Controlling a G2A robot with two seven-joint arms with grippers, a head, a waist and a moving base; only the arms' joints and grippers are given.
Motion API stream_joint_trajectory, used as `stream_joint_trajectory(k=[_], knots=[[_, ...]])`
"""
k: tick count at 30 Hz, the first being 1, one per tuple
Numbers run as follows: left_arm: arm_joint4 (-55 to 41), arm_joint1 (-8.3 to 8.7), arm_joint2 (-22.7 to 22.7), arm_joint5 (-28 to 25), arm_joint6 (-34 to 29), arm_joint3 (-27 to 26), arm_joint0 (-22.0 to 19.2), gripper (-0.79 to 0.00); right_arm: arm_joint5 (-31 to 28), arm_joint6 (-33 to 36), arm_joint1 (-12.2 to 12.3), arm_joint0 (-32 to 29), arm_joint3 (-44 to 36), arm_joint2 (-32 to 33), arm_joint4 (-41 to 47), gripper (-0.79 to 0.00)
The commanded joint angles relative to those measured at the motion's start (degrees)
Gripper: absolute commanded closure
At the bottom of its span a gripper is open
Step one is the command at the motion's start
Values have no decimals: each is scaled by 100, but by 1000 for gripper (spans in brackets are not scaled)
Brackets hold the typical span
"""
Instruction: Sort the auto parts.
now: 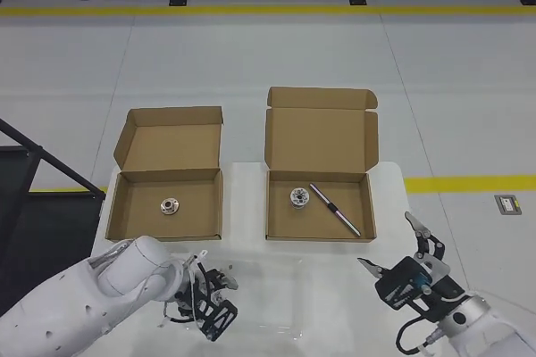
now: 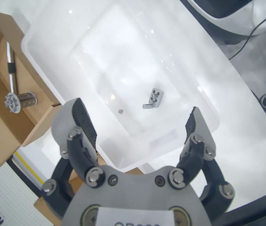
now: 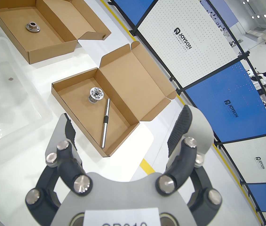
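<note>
A white tabletop (image 1: 246, 205) is seen carrying a clear plastic tray (image 1: 313, 294) at its near edge and two open brown cardboard boxes beyond it. The left-hand box (image 1: 129, 210) and the right-hand box (image 1: 286, 223) are set side by side, apart, with their lids folded back.

The left arm is brought in from the near left corner. Its wrist is bent so that the left claw (image 2: 136, 105) is held above the near left part of the tray, pointed down into it. Its fingers are spread wide and nothing is gripped.

The right arm is held at the near right corner. The right claw (image 3: 124, 112) is raised beside the tray's right end and faces the right-hand box. It is likewise released, with nothing between its fingers.

In the right-hand box a slim silver rod with a dark band (image 1: 334, 209) is laid diagonally. A silver spool-shaped part with a notched flange (image 1: 299, 196) is placed just beside the rod's far end. A round grey flanged hub (image 1: 168, 206) is seen alone near the middle of the left-hand box. A small silver L-shaped bracket with a pin (image 2: 154, 98) is lying on the tray's floor below the left claw, with a tiny dark speck (image 2: 120, 111) near it.
</note>
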Motion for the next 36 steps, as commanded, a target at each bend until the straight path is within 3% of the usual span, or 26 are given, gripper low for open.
stream_joint_trajectory(k=[1,8,18,22,30,36], knots=[[12,-115,244,0,-150,131,-189,-785,-1,0,0,2,0,-2,-1,-785],[349,-601,244,0,-319,612,69,-785,-1,0,0,2,0,-2,-1,-785],[1483,-1242,244,0,430,1462,287,-785,-1,0,0,2,0,-2,-1,-785],[1834,-1472,244,0,863,1863,314,-662,-1,0,0,2,0,-2,-1,-785],[2595,-1874,244,0,1684,2582,287,-622,-1,0,0,2,0,-2,-1,-785],[3206,-2120,244,0,2320,3006,245,-474,-1,0,0,2,0,-2,-1,-785]])
